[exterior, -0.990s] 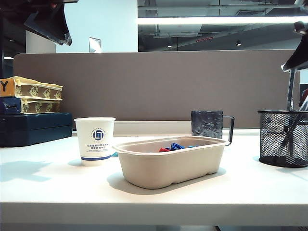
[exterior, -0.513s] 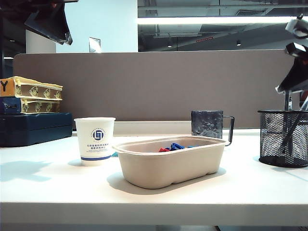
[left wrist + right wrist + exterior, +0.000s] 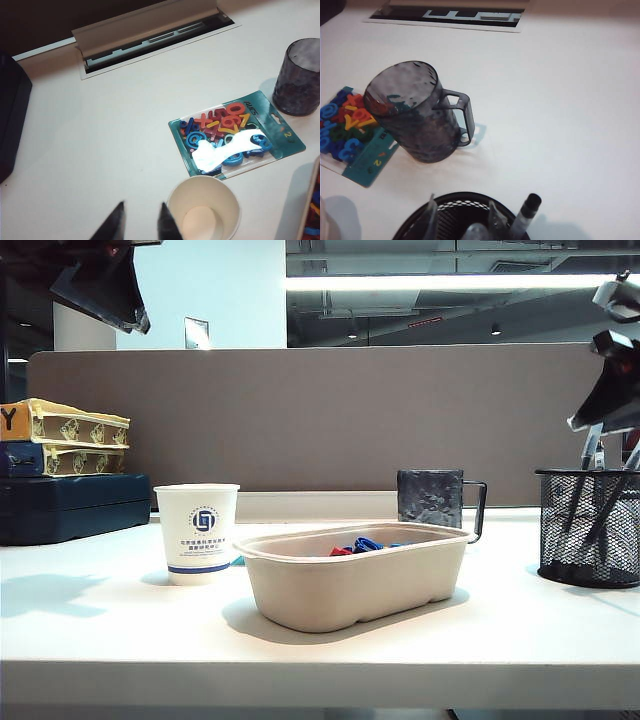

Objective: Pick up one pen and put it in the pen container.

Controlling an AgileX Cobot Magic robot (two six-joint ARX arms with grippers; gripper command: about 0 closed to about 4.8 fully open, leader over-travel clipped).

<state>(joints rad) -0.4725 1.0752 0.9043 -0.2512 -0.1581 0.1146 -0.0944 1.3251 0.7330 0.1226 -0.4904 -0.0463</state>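
Right gripper [image 3: 460, 212] directly above pen container [image 3: 589, 528] at table's right edge, jaws parted, gripping nothing. Pen [image 3: 525, 215] stands tilted inside container, leaning on rim. Left gripper [image 3: 140, 222] high over table near paper cup [image 3: 204, 207], jaws apart, empty. Grey mug [image 3: 417, 112] behind container.

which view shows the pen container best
The exterior view: the pen container shows its full mesh side, with the right gripper above. The right wrist view catches only its rim; the left wrist view misses it.
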